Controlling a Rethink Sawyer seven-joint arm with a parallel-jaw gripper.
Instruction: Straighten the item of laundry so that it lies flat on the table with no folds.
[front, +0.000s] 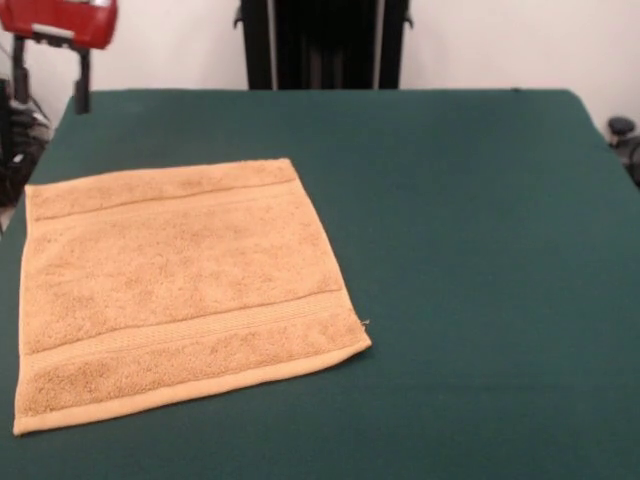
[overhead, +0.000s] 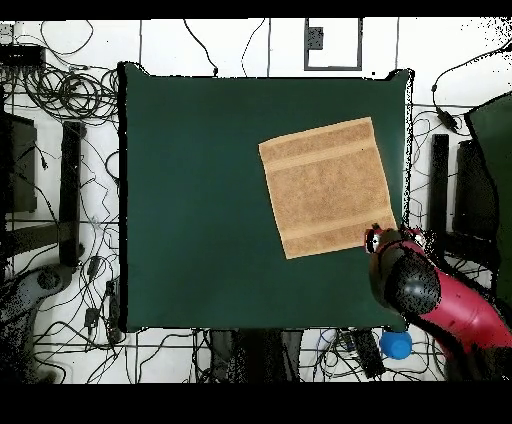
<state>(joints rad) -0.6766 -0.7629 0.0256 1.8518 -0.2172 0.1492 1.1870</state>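
Observation:
The orange-tan towel (front: 185, 290) lies spread out on the left part of the dark green table (front: 470, 250). Its band stripes run near the far and near hems, and I see no folds. In the overhead view the towel (overhead: 326, 187) sits at the table's (overhead: 190, 200) right side. The red and black arm reaches in at the front view's top left corner. The gripper (front: 78, 75) hangs above the table's far left edge, clear of the towel. Overhead, the gripper (overhead: 378, 240) is by the towel's corner nearest the robot. It is open.
The black pedestal (front: 325, 45) stands behind the table's far edge. Cables (overhead: 70, 90) and dark equipment lie on the floor round the table. A blue object (overhead: 396, 344) sits near the robot's base. A black knob (front: 622, 128) shows at the right edge.

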